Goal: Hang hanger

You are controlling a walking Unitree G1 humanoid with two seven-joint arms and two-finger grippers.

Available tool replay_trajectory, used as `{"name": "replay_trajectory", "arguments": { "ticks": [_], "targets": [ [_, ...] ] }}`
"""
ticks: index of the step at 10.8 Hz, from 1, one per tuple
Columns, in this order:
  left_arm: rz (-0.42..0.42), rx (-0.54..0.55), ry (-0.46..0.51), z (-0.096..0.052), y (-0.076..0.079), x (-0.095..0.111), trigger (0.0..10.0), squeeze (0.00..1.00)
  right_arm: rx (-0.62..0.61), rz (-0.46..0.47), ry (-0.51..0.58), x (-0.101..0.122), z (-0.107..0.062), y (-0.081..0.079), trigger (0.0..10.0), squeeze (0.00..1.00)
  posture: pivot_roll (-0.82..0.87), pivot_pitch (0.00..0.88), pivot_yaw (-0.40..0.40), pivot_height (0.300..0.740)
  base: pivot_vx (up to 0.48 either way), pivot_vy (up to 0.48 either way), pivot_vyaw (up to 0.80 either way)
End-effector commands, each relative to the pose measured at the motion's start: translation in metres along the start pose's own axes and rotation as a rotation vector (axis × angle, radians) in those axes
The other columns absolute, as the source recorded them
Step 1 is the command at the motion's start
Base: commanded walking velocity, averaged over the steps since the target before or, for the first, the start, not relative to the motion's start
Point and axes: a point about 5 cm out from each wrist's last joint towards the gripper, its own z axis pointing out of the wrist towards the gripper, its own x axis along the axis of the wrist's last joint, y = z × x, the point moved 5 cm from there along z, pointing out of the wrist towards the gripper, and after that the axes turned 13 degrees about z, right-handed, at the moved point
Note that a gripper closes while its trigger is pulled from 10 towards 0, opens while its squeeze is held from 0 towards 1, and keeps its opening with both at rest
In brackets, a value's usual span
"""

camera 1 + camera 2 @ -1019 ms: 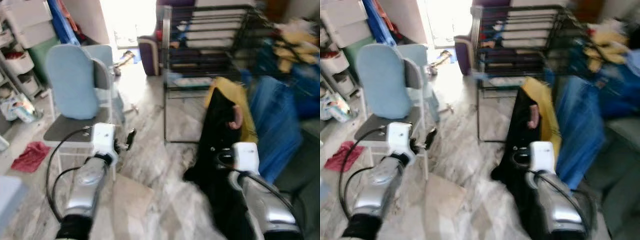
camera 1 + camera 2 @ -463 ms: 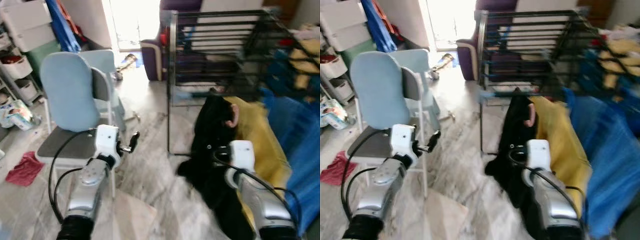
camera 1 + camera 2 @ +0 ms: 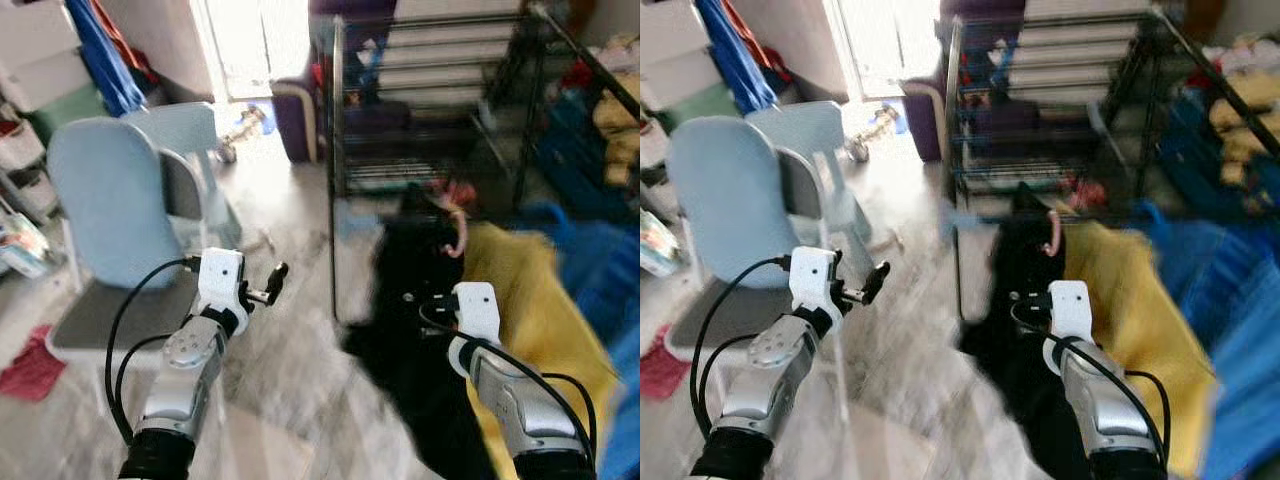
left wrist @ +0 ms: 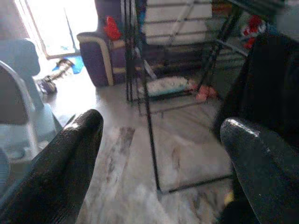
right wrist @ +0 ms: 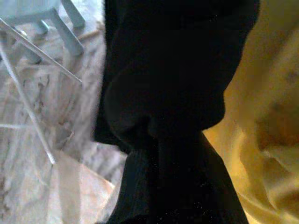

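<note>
Black drying rack (image 3: 430, 110) stands ahead of both my grippers. Black garment (image 3: 415, 300) hangs directly before my right gripper (image 3: 440, 300), its pink hanger (image 3: 458, 225) hook just above; finger state there: cannot tell. My left gripper (image 4: 159, 154) is raised, fingers (image 4: 65, 172) spread, empty.

One black metal drying rack (image 3: 440, 90). One pink plastic hanger hook (image 3: 461, 232). One black garment (image 3: 420, 300). One yellow cloth (image 3: 535, 310). Two pale blue chairs (image 3: 100, 200). One red rag (image 3: 30, 365) on the floor.
</note>
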Motion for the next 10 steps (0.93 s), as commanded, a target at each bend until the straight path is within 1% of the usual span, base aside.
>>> {"name": "replay_trajectory", "arguments": {
  "ticks": [1,2,3,4,5,6,8,9,10],
  "targets": [
    [0.011,0.017,-0.018,-0.003,-0.01,-0.002,10.0,0.0,0.054,-0.001,0.049,0.017,0.002,-0.021,10.0,0.0,-0.15,0.0,0.065,0.74,0.0,0.0,0.0],
    [0.003,0.016,-0.021,-0.003,-0.01,-0.003,10.0,0.0,0.056,-0.006,0.05,0.019,0.003,-0.023,10.0,0.0,-0.15,0.0,0.067,0.74,0.0,0.0,0.0],
    [0.002,0.014,-0.02,-0.004,-0.009,-0.003,10.0,0.0,0.048,0.014,0.044,0.022,0.005,-0.022,10.0,0.0,-0.15,0.0,0.067,0.74,0.0,0.0,0.0],
    [-0.001,0.011,-0.02,-0.004,-0.009,-0.004,10.0,0.0,0.044,0.072,0.033,0.026,0.009,-0.02,10.0,0.0,-0.15,0.0,0.066,0.74,0.0,0.0,0.0],
    [-0.006,0.008,-0.021,-0.004,-0.009,-0.003,10.0,0.0,0.036,0.104,0.032,0.033,0.012,-0.018,10.0,0.0,-0.15,0.0,0.066,0.74,0.0,0.0,0.0],
    [-0.01,0.002,-0.021,-0.005,-0.007,-0.003,10.0,0.0,0.025,0.125,0.03,0.045,0.017,-0.014,10.0,0.0,-0.14,0.0,0.069,0.74,0.0,0.0,0.0],
    [-0.014,-0.01,-0.02,-0.003,-0.004,-0.001,10.0,0.0,0.024,0.154,0.004,0.061,0.029,-0.007,10.0,0.0,-0.14,0.0,0.07,0.74,0.0,0.0,0.0],
    [-0.016,-0.018,-0.015,-0.002,-0.003,0.0,10.0,0.0,0.014,0.199,-0.043,0.056,0.034,-0.002,10.0,0.0,-0.14,0.0,0.067,0.74,0.0,0.0,0.0],
    [-0.026,-0.026,-0.006,-0.003,-0.001,0.002,10.0,0.0,-0.023,0.284,-0.108,0.041,0.038,0.008,10.0,0.0,-0.14,0.0,0.061,0.74,0.0,0.0,0.0]
  ]
}}
